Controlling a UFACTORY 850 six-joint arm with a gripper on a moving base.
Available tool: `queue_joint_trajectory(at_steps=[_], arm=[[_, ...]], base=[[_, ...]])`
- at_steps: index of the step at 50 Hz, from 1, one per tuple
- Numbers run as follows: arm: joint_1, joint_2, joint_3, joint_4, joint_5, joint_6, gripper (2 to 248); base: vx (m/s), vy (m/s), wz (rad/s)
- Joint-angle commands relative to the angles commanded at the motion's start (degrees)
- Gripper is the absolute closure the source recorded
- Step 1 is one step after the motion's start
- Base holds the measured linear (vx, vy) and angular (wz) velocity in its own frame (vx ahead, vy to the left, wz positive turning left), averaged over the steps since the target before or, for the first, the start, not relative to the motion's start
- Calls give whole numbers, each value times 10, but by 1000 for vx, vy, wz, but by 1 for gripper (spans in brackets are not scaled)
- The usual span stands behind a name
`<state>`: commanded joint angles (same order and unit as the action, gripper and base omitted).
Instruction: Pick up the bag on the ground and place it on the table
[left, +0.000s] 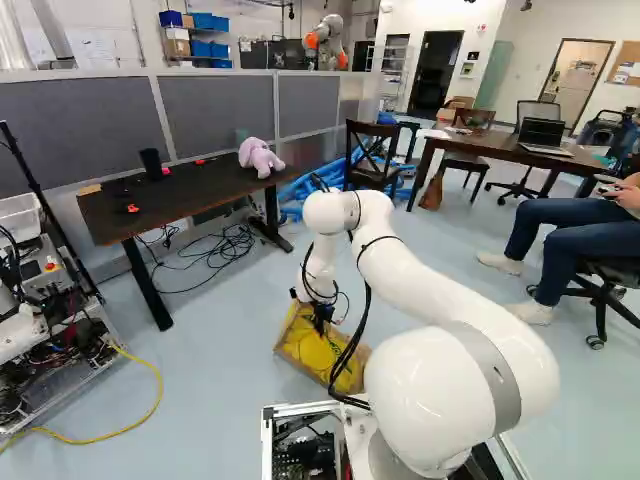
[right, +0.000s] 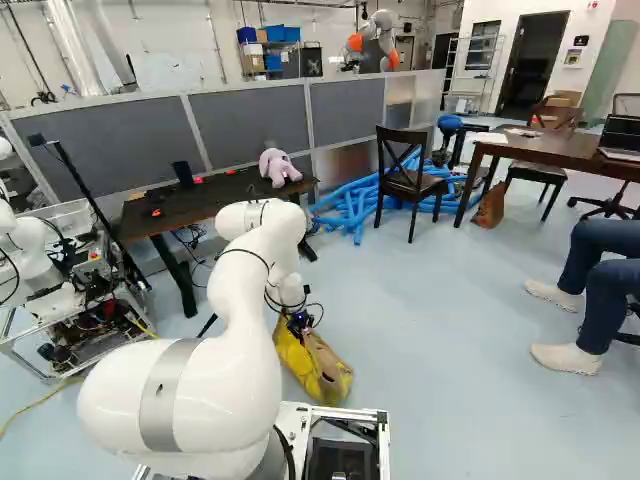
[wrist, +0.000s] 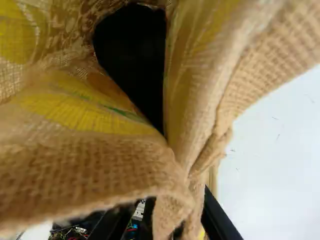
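Observation:
My gripper (left: 319, 316) is low over the floor, at the top of the burlap bag (left: 322, 352) with its yellow print. In the wrist view the gripper (wrist: 176, 216) pinches a gathered fold of the bag's rim (wrist: 90, 170) between its two fingers; the dark mouth of the bag gapes ahead of them. Whether the bag's underside touches the floor, I cannot tell. Beyond the bag, toward the left of the left base view, stands a dark table (left: 205, 200) with a lilac plush toy (left: 260, 157) and a black cup (left: 152, 164) on it.
Cables (left: 215, 245) lie under the dark table. Another robot (right: 40, 270) stands on a cart at the left. Blue tubes (right: 350, 205) and a chair (right: 408, 180) are farther back. A second table (right: 545, 150) and a seated person's legs (right: 590, 290) are at the right.

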<state>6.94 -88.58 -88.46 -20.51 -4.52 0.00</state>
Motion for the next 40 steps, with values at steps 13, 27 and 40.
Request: queue_joint_trajectory(at_steps=[13, 27, 40], arm=[[0, 29, 28, 0, 0, 0, 229], [0, 59, 56, 0, 0, 0, 229], [0, 88, 83, 0, 0, 0, 229]], base=[[0, 0, 0], [0, 0, 0], [0, 0, 0]])
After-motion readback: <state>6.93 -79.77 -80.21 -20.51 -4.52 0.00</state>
